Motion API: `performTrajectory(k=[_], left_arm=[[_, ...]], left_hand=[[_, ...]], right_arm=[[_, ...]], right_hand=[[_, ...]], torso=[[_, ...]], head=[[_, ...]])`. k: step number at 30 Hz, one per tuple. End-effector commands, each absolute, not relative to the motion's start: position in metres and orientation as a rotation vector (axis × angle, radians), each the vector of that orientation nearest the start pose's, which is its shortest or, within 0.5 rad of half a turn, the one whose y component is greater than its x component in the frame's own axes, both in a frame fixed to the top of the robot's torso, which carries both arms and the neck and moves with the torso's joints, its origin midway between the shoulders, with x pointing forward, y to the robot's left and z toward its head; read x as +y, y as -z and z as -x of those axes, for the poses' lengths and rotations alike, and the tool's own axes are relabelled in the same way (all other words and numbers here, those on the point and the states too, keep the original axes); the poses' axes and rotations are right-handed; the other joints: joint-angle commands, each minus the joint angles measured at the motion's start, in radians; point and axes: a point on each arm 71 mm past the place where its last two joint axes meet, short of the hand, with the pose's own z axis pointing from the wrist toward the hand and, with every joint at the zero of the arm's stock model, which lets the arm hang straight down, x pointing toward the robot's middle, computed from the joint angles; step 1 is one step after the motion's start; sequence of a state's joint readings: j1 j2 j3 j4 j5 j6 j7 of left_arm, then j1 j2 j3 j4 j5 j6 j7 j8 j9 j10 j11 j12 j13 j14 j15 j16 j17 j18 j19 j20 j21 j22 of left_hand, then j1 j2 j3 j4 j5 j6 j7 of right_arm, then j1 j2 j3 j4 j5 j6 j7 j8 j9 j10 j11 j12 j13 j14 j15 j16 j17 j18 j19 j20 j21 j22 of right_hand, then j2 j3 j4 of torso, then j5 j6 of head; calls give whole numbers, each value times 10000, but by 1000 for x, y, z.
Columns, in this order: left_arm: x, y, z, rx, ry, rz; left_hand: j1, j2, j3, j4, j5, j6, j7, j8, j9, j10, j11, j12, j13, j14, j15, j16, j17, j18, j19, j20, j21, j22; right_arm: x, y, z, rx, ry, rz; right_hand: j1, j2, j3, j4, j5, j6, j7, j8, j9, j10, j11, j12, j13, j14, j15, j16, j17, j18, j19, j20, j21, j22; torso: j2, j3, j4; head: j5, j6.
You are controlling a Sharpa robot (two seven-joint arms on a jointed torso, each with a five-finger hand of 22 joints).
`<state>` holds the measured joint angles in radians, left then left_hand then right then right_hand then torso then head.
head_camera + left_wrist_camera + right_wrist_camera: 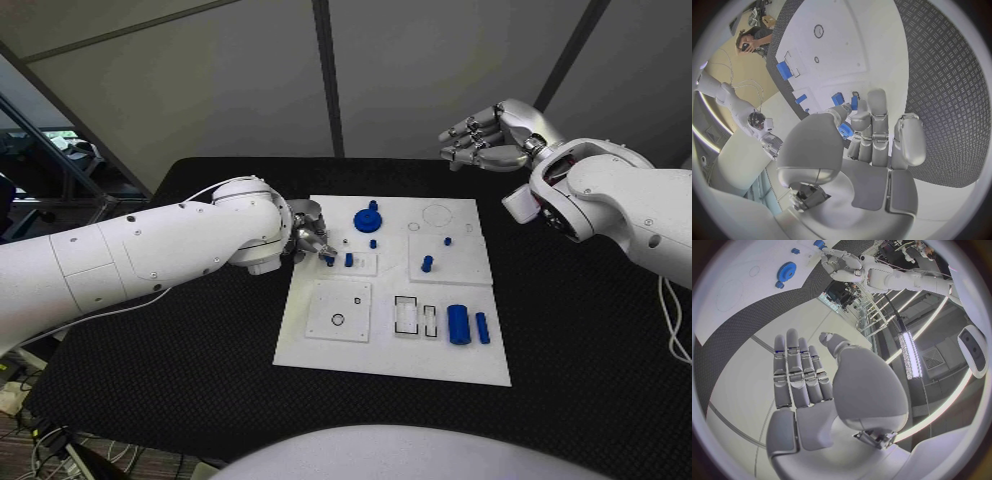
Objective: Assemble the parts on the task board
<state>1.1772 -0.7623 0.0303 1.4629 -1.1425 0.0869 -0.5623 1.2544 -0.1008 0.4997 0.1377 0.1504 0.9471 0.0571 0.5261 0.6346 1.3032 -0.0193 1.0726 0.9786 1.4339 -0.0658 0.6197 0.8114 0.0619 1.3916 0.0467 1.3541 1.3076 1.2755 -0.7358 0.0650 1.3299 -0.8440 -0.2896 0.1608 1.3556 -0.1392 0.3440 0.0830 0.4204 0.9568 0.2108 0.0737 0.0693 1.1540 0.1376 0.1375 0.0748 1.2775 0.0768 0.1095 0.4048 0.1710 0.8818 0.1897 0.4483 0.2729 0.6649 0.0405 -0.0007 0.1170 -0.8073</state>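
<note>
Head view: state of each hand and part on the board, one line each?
left hand: at the board's left edge, pinching a small blue part
right hand: raised behind the table, holding nothing, fingers loosely curled
task board: flat on the table
blue gear: lying on the board
blue cylinder: lying on its side
blue peg: standing upright

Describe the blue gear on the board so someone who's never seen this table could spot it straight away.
Find the white task board in the middle of the black table. Go to its far edge, left of the faint circle outline. The blue gear is there: round and toothed, unlike the plain blue pegs and cylinders nearby.
</note>
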Motion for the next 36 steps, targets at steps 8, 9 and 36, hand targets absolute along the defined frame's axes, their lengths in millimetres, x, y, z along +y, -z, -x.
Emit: performTrajectory(k=[8,9,36], left_arm=[[199,216,-492,22586,3643,1946],[199,216,-492,22592,3638,1943],[196,217,-492,22751,3622,1797]], left_hand=[[86,-58,1278,-1201,36,42,-13,71,15,56,22,36,-9,29,-21,28,3,58,63,-13,48,197],[86,-58,1278,-1201,36,42,-13,71,15,56,22,36,-9,29,-21,28,3,58,63,-13,48,197],[71,-81,1330,-1215,36,58,-16,79,17,80,21,52,9,32,-21,37,11,54,72,-14,56,210]], right_arm=[[-200,114,-542,15129,-11134,-3021],[-200,114,-542,15131,-11136,-3019],[-200,115,-543,15137,-11098,-3045]], right_hand=[[89,21,34,-40,52,35,-21,30,12,-51,-34,43,-10,2,-39,-59,-11,114,47,19,-61,-15],[89,21,34,-40,52,35,-21,30,12,-51,-34,43,-10,2,-39,-59,-11,114,47,19,-61,-15],[89,21,34,-40,52,35,-21,30,12,-51,-34,43,-10,2,-39,-59,-11,114,47,19,-61,-15]], torso=[[7,5,7],[7,5,7],[4,9,-7]], head=[[-3,-17],[-3,-17],[-10,-41]])
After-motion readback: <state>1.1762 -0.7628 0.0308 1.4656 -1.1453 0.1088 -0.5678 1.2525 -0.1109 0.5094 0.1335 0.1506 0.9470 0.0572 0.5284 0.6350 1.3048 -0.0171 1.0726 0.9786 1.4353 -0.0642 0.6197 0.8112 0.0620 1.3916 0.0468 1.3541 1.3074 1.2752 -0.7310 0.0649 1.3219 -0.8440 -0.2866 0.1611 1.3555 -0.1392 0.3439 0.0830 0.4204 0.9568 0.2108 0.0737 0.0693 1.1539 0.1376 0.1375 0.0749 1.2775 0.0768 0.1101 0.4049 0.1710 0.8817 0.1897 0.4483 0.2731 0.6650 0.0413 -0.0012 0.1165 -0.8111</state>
